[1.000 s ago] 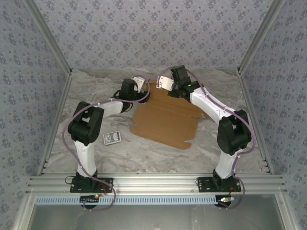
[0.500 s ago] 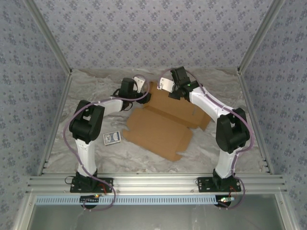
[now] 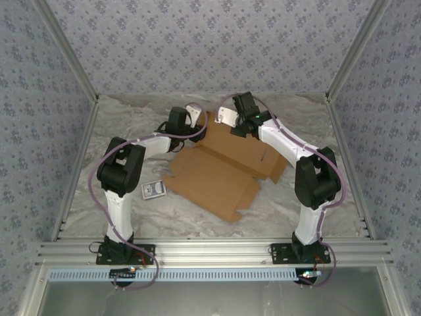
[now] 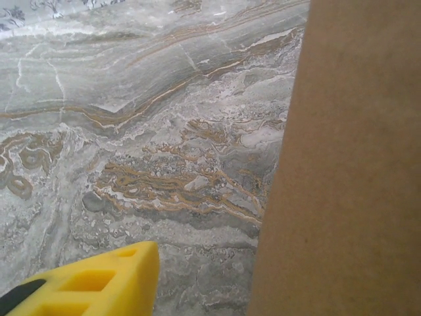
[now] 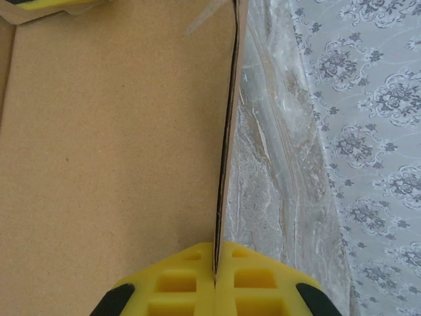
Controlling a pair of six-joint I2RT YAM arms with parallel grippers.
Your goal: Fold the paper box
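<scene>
The box [image 3: 217, 174] is an open brown cardboard sheet in the middle of the table [image 3: 131, 118], turned at a slant. Its near part lies flat toward the table's front edge. Its far part reaches toward the table's back edge and looks lifted along a crease that runs across the sheet.

The right gripper [image 3: 222, 120] is at the back of the table, on the sheet's far edge. In the right wrist view its yellow fingers [image 5: 191, 280] are pressed together with the cardboard [image 5: 112, 131] pinched edge-on in the seam between them. The marbled table and the patterned wall are beyond that edge.

The left gripper [image 3: 195, 122] is also at the back of the table, just left of centre, at the sheet's far left corner. The left wrist view shows one yellow finger [image 4: 99, 280] over bare table, with a cardboard panel [image 4: 348, 164] rising along the right side, apart from that finger. This gripper stands open, but I cannot tell just how wide or whether it is moving; it does not grip the sheet.

A small blue-and-white packet [image 3: 153, 189] lies on the left half of the table, near the front, just beside the sheet's left corner.
</scene>
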